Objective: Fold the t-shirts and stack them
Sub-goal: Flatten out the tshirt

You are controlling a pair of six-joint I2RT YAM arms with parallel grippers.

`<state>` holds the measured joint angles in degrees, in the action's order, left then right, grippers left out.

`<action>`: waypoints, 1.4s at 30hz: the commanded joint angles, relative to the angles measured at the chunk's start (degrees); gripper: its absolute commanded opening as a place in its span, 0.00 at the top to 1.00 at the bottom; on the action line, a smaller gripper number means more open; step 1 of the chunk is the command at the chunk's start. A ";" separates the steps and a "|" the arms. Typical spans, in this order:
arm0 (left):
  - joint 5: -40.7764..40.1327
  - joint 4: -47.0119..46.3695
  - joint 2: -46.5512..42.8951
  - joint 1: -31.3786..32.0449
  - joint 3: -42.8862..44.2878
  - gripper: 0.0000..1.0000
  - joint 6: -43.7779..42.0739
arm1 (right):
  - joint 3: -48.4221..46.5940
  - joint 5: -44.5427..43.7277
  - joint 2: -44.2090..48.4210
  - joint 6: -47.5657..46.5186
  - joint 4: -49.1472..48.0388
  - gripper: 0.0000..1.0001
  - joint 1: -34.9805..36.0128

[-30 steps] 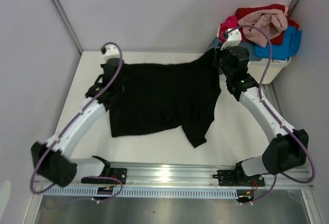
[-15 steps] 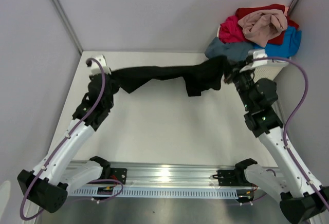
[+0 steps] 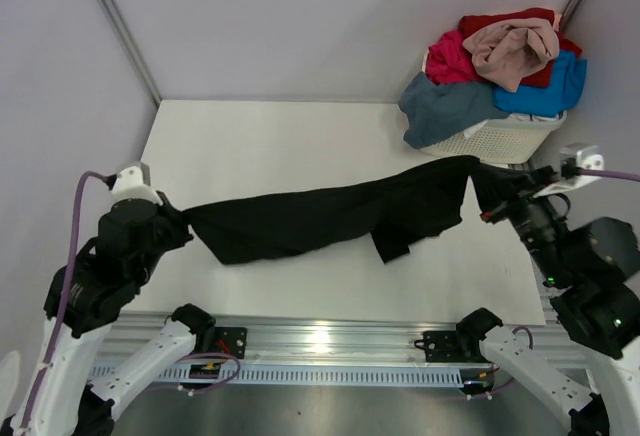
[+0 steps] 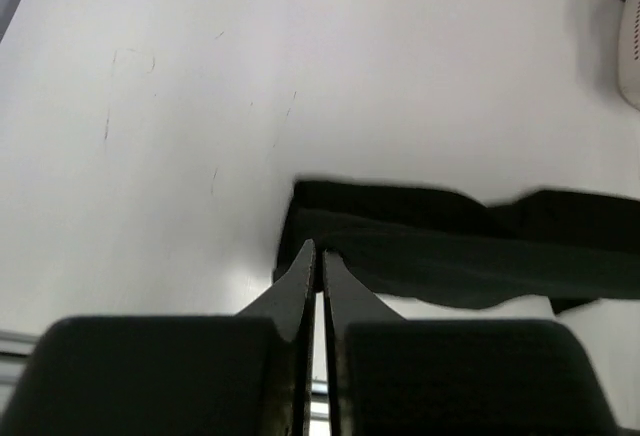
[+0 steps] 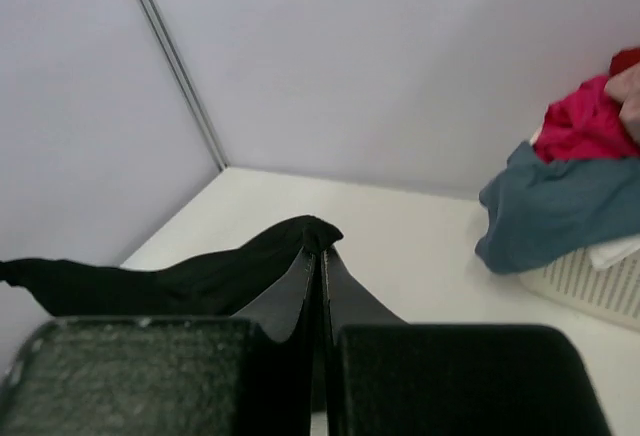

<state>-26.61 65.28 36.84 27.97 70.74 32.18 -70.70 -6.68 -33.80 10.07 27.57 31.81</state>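
The black t-shirt [image 3: 330,218] hangs stretched in the air between my two grippers, sagging over the middle of the table. My left gripper [image 3: 180,224] is shut on its left end at the near left; the left wrist view shows the jaws pinching black cloth [image 4: 440,246]. My right gripper [image 3: 487,188] is shut on its right end at the right, and the cloth [image 5: 200,276] shows at the fingertips in the right wrist view. The other t-shirts, beige-pink [image 3: 512,48], red, magenta [image 3: 450,58], bright blue [image 3: 548,86] and slate grey-blue [image 3: 447,108], lie piled on the basket.
The white slotted basket [image 3: 520,138] stands at the far right corner of the white table [image 3: 290,146], near my right arm. Grey walls close in the back and sides. A metal rail runs along the near edge.
Both grippers have swung the raised black shirt higher and back toward the near edge, moving apart. The shirt went from hanging spread out to hanging as a stretched band.
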 commanded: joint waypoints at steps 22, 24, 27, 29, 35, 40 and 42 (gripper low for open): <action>10.94 -28.05 60.65 -15.92 46.93 0.99 -15.12 | -39.76 14.49 -66.40 -2.00 -29.64 1.00 -16.33; 14.99 -40.83 53.19 -17.07 37.54 0.99 -18.61 | -46.94 16.25 -67.09 -5.91 -28.11 1.00 -15.21; 20.62 -53.31 42.71 -16.89 25.68 1.00 -25.48 | -46.55 18.01 -64.04 -11.99 -28.10 1.00 -14.06; 19.93 -53.40 40.78 -17.24 23.94 0.99 -27.08 | -43.84 17.84 -61.75 -16.45 -28.01 1.00 -13.10; 28.26 -55.09 34.62 -19.35 18.74 0.99 -27.08 | -32.07 14.26 -52.60 -25.01 -30.29 1.00 -10.63; 22.06 -50.26 24.90 -18.74 2.59 0.99 -21.30 | -11.44 11.34 -43.30 -14.93 -29.42 1.00 -11.07; 18.01 -43.59 19.96 -18.74 -7.96 0.99 -13.14 | 4.54 8.20 -35.75 -3.99 -29.94 1.00 -10.72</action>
<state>-4.14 11.57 61.41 9.23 72.79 10.24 -80.31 6.57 -74.22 -5.93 -4.95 20.88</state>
